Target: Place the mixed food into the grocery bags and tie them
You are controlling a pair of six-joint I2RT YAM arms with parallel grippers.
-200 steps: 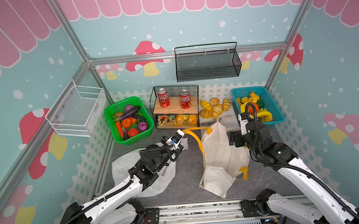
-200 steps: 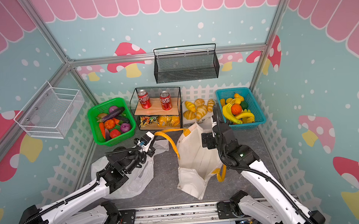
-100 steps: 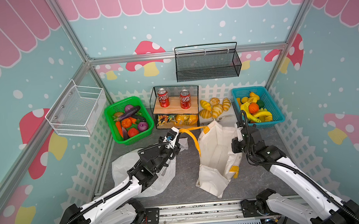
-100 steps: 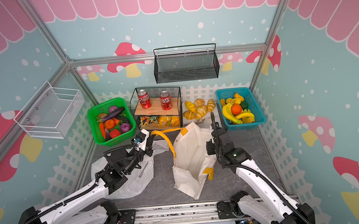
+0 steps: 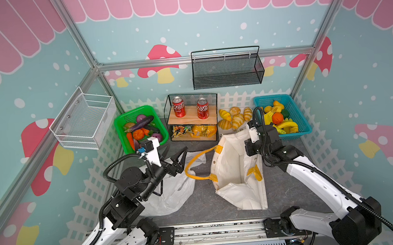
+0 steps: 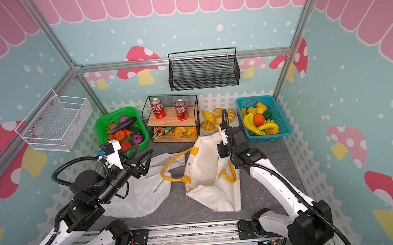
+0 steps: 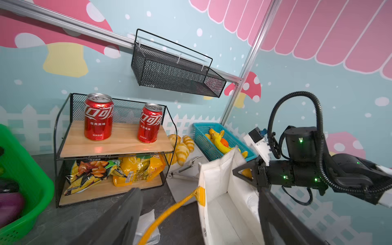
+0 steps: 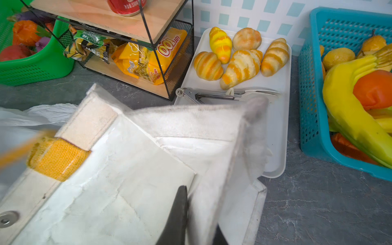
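Right wrist view shows the right gripper (image 8: 191,202) shut tight on the side wall of the big cream cloth tote bag with yellow handles (image 8: 106,180). In both top views the left gripper (image 5: 183,160) is open wide, holding nothing, just left of the tote. A thin white plastic bag (image 5: 172,193) lies flat left of the tote. Small toy vegetables (image 5: 139,131) sit in a green plastic basket (image 5: 120,123) behind the tote, to the left. Crinkly yellow snack packets (image 5: 198,130) lie in a black wire rack (image 5: 191,119) right behind the tote.

Two high views over whole scene; wrist cameras low, close, both toward tote (image 7: 218,180) and rack (image 7: 125,144).
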